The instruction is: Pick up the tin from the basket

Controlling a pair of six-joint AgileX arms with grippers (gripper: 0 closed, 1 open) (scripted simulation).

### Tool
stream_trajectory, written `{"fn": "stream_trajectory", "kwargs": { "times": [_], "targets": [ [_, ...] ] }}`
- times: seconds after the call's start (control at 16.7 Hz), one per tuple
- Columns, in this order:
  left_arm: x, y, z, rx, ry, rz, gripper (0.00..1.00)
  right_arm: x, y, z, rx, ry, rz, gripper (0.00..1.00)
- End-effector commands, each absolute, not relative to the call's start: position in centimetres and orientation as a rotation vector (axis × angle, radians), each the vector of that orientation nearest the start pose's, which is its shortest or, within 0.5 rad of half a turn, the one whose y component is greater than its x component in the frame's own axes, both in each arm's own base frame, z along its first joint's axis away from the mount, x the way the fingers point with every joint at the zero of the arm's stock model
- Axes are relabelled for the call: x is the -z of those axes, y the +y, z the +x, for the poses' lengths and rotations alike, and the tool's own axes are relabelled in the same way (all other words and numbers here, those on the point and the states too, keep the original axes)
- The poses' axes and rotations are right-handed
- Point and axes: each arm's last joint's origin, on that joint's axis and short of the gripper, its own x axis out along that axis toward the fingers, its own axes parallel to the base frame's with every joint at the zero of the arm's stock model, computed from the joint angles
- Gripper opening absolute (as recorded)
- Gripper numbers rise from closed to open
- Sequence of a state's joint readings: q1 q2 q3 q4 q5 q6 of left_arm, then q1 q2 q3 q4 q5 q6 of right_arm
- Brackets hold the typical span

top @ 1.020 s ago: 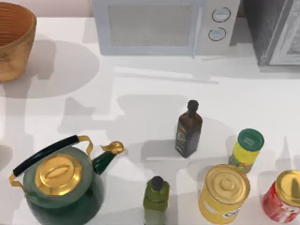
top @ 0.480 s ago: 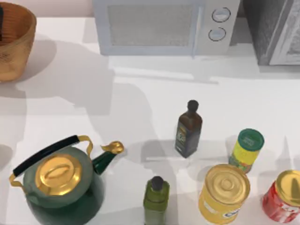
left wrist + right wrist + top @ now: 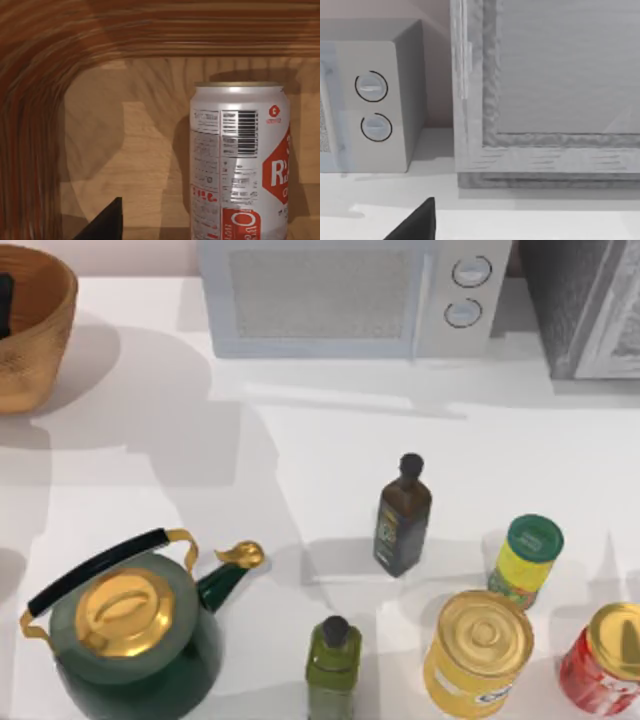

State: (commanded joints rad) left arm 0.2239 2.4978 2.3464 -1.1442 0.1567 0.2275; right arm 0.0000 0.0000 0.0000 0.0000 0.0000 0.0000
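1. One small silver tin with a red label [image 3: 240, 165] rests on the floor of the round, deep, orange-brown woven basket [image 3: 40, 350]; the basket stands at the counter's back left corner.
2. Our left gripper [image 3: 5, 305] hangs inside the basket's rim, just beside the tin, apparently lined up to take it; whether its pincer is spread or pressed together we cannot tell.
3. Our right gripper [image 3: 415, 225] idles low over the counter, facing the grey cabinet; its pincer we likewise cannot judge.

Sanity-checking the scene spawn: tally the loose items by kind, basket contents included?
Cans: 4: yellow, red, green-lidded, and the tin in the basket
Bottles: 2: dark, green
Kettles: 1
Baskets: 1
Microwaves: 1
Total: 9
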Motion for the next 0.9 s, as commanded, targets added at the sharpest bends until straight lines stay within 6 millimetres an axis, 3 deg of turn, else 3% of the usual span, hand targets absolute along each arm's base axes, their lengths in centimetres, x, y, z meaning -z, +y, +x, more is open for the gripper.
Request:
{"fn": "stream_trajectory", "kwargs": {
  "times": [0.18,0.54,0.78,0.9],
  "targets": [
    [-18.0,11.4,50.5,0.071,1.267,-0.053,1.0,-16.0,-0.1,10.6,0.0,0.0,0.0,1.0],
    [-13.0,11.2,51.9,0.069,1.268,-0.055,1.0,-16.0,-0.1,10.6,0.0,0.0,0.0,1.0],
    [-12.9,11.2,52.0,0.069,1.268,-0.055,1.0,-16.0,-0.1,10.6,0.0,0.0,0.0,1.0],
    [-12.9,11.2,52.0,0.069,1.268,-0.055,0.85,-16.0,-0.1,10.6,0.0,0.0,0.0,1.0]
  ]
}}
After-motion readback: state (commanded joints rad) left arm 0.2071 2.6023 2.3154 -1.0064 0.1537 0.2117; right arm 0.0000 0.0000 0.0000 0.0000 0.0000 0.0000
